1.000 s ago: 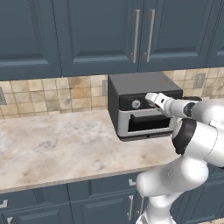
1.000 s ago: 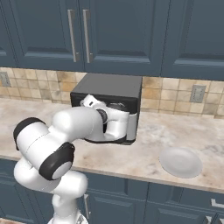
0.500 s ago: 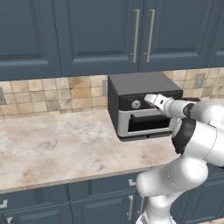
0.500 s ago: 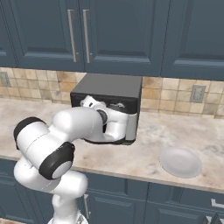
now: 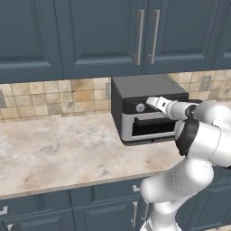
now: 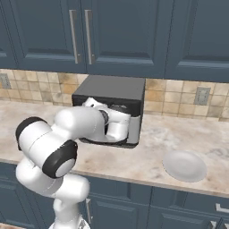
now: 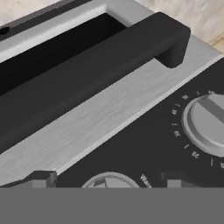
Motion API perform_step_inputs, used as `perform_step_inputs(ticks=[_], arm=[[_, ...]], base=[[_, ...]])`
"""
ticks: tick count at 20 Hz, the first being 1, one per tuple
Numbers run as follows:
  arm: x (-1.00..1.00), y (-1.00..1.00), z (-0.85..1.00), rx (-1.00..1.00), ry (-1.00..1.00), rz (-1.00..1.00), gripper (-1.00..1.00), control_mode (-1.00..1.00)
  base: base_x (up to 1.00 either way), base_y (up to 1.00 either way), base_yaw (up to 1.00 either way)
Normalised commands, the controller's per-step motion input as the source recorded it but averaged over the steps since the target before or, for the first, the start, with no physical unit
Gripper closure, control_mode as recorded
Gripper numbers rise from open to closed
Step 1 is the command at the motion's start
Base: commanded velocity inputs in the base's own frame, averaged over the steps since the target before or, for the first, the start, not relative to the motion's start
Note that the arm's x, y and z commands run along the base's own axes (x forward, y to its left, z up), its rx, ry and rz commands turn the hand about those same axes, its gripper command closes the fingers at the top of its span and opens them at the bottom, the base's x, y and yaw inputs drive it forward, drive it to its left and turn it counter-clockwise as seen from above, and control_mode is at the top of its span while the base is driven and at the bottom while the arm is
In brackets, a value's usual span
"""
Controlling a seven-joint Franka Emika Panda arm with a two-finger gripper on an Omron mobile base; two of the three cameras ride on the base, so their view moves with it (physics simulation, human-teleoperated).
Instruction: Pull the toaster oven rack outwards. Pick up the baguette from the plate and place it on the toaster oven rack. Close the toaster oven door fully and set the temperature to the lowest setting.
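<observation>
Two fingertips (image 7: 41, 178) straddle oven (image 5: 135, 92) knob (image 7: 109, 180), jaws apart; my arm reaches level toward control strip (image 7: 144, 151).

The toaster oven (image 6: 112, 109) stands on the counter (image 6: 152, 156), the plate (image 6: 184, 165) to its right

Dark grey toaster oven (image 5: 135, 97), light grey toaster oven door (image 5: 151, 128), pale plate (image 6: 184, 166), mottled beige counter (image 5: 54, 153)
</observation>
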Motion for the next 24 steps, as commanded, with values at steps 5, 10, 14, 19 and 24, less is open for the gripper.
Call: perform_step_inputs(ticks=[5,10,14,19,24], arm=[[0.91,0.00,-0.10,-0.02,0.07,0.07,-1.00,-1.00],[0.92,0.00,-0.12,-0.11,0.01,0.10,-1.00,-1.00],[0.91,0.00,-0.12,-0.12,0.00,0.10,-1.00,-1.00],[0.93,0.00,-0.24,-0.12,0.00,0.12,-1.00,-1.00],[0.86,0.00,-0.32,-0.24,0.00,0.19,-1.00,-1.00]], base=[[0.00,0.00,0.00],[0.00,0.00,0.00],[0.00,0.00,0.00],[0.00,0.00,0.00],[0.00,0.00,0.00]])
